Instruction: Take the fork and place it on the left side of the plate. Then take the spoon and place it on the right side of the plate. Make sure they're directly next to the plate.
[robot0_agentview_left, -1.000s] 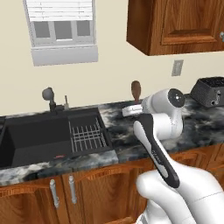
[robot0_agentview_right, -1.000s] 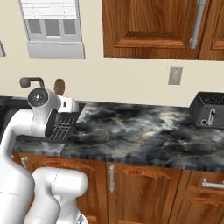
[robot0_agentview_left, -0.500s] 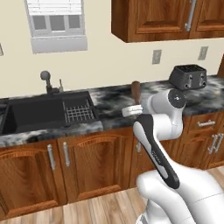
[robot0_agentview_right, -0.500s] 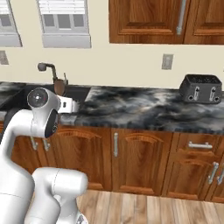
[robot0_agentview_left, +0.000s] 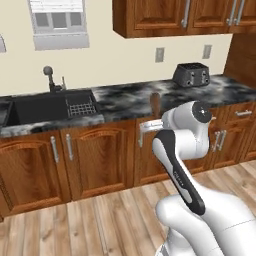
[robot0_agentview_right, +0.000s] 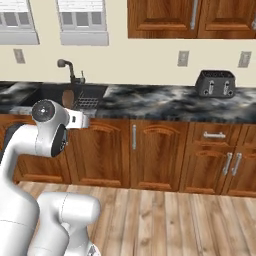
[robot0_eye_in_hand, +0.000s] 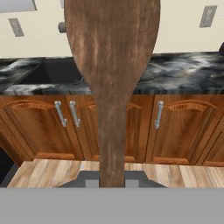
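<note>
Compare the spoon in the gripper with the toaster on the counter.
The spoon is brown and wooden-looking, the toaster dark and boxy. The spoon is held upright in the shut gripper in front of the cabinets; the toaster rests on the counter by the wall.

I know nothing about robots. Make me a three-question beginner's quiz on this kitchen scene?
1. True or false: the fingers are shut on the spoon.
2. What stands on the counter near the right end? A) toaster B) kettle C) blender
3. Fill in: the spoon's bowl points ____ from the hand.

Key: 1 true; 2 A, the toaster; 3 up, as the left base view shows.
</note>
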